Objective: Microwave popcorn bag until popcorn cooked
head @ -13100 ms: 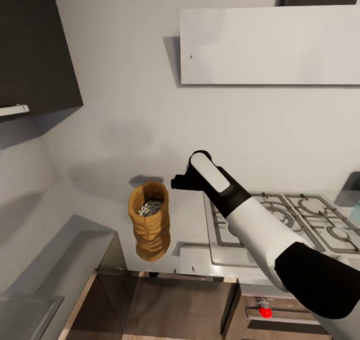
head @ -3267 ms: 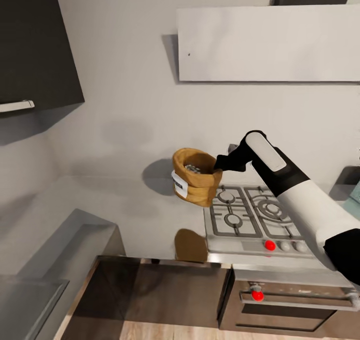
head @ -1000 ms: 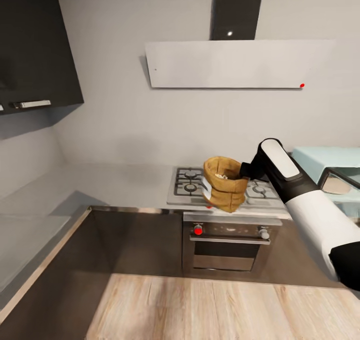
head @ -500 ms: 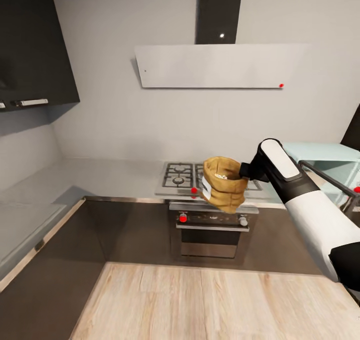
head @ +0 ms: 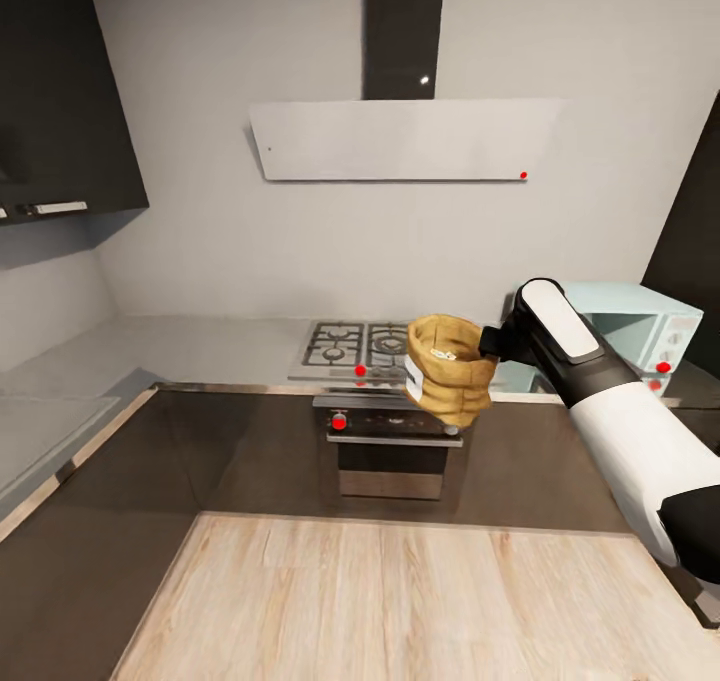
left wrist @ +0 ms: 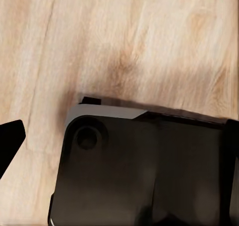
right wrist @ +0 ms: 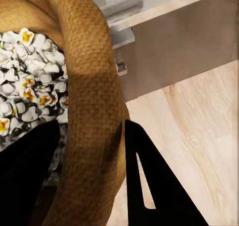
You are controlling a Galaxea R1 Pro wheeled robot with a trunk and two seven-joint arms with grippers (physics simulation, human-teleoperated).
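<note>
- Right gripper [head: 487, 342], head view: clamped on the rolled rim of the popcorn bag [head: 447, 368], bag hanging in the air in front of the steel hob [head: 352, 347], mouth up, slightly tilted.
- Microwave [head: 640, 336] sits to the robot's right of the bag, on the countertop [head: 180, 356] run past the hob; my call: the carry goes right, and the right arm is the one placed for it.
- Right wrist view: one finger [right wrist: 154, 186] outside the rim, the other inside. Bag [right wrist: 89, 101] is coarse tan weave, thick soft roll; popcorn [right wrist: 25, 91] is whitish with yellow centres, heaped inside.
- Left wrist view: left gripper over wood floor [left wrist: 124, 32]; one dark fingertip [left wrist: 7, 141] at each side edge of the frame; open.
</note>
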